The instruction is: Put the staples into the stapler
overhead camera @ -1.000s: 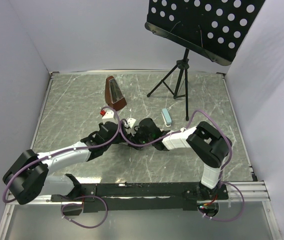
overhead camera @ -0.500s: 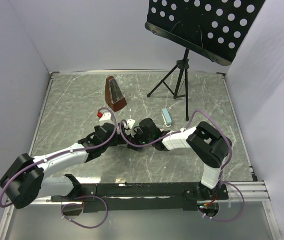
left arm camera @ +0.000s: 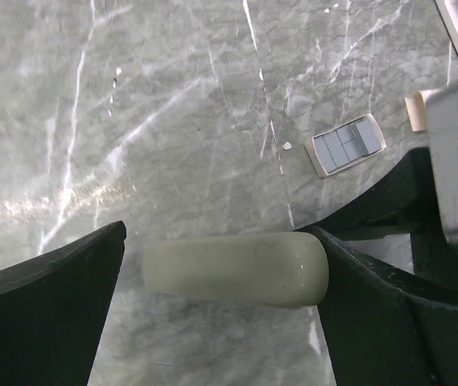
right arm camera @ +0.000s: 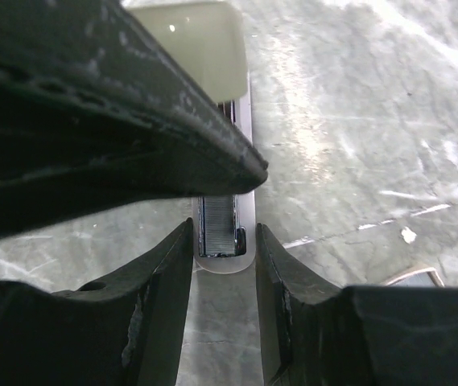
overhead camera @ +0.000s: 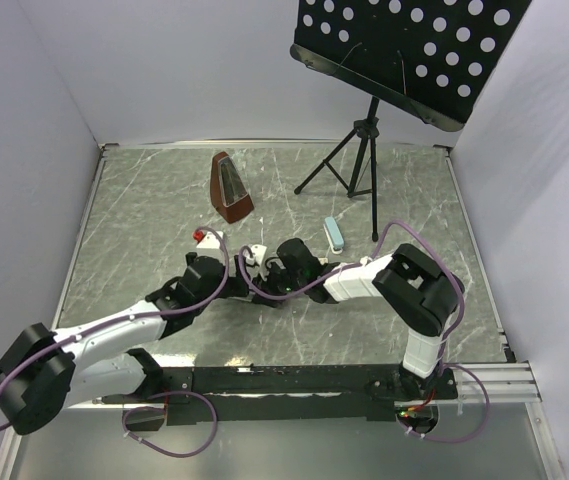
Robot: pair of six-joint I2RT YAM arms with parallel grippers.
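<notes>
Left gripper (left arm camera: 219,233): jaws spread wide, nothing gripped; the cream arm of the stapler (left arm camera: 237,269) is seen between them.
Right gripper (right arm camera: 222,241): jaws partly closed, clamped on both sides of the stapler's metal base.
Staples (left arm camera: 345,145): laid in a cream box (left arm camera: 317,166) on the table (left arm camera: 172,121), just far of the stapler arm.

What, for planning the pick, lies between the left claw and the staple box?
The stapler's cream arm and the right gripper's black finger, in the left wrist view, from left claw to staple box.
</notes>
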